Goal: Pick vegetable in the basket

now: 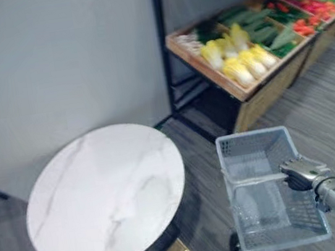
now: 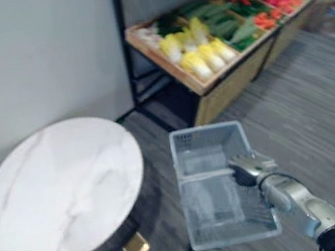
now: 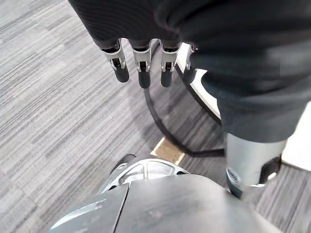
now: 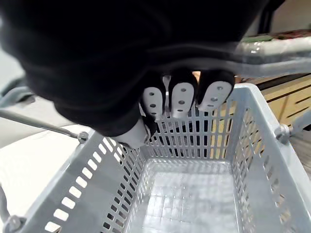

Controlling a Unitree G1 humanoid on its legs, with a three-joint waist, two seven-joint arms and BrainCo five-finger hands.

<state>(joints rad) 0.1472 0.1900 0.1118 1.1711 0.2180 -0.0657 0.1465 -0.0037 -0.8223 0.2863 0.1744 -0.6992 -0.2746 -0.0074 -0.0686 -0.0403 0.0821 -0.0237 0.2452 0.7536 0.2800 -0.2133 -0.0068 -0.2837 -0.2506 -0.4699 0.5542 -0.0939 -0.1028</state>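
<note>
Where the right arm comes in at 4 o'clock, right hand: palm down, fingers curled tight round the handle.
Left hand: fingers straight and relaxed, pointing down over the grey carpet.
Basket: grey mesh, under the right hand at 5 o'clock.
Table: round white marble top at 8 o'clock, just beside the basket.
Vegetables: in a wooden display at 1 o'clock, beyond the basket and well apart from the right hand; pale yellow cabbages nearest, green ones behind, red ones beyond those.
</note>
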